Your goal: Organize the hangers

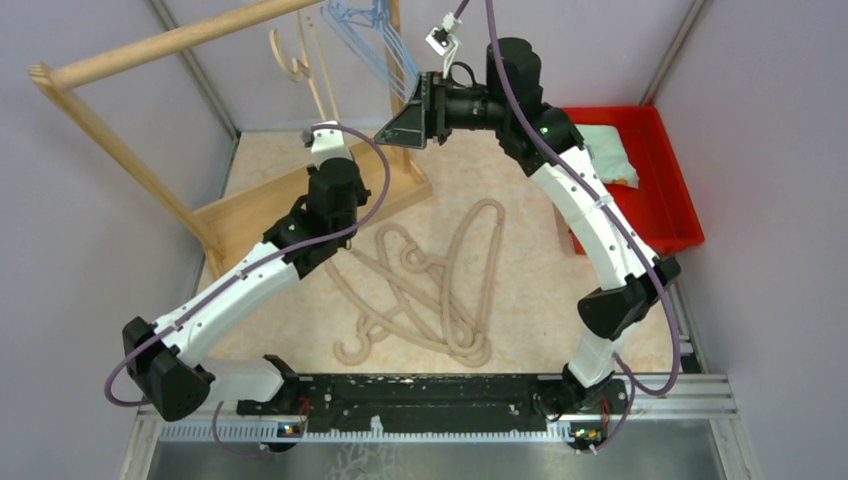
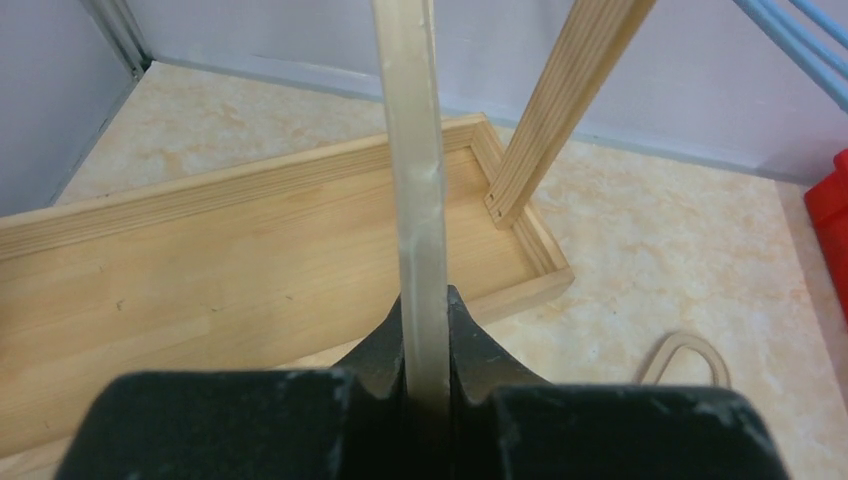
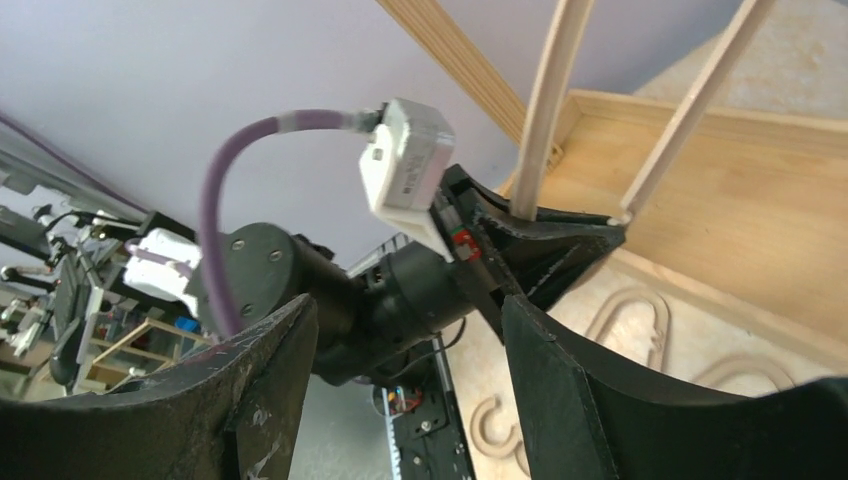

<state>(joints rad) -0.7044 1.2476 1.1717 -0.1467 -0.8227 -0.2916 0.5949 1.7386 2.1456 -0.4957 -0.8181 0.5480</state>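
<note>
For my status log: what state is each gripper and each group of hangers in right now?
left gripper: shut on held beige hanger
held beige hanger: upright, gripped by one bar
right gripper: open, empty
blue wire hangers: hanging
loose beige hangers: tangled, lying on table

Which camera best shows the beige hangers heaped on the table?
The top view: the whole tangled heap of beige hangers shows. The left wrist view catches one loop at its edge; the right wrist view, only a loop and a hook.
</note>
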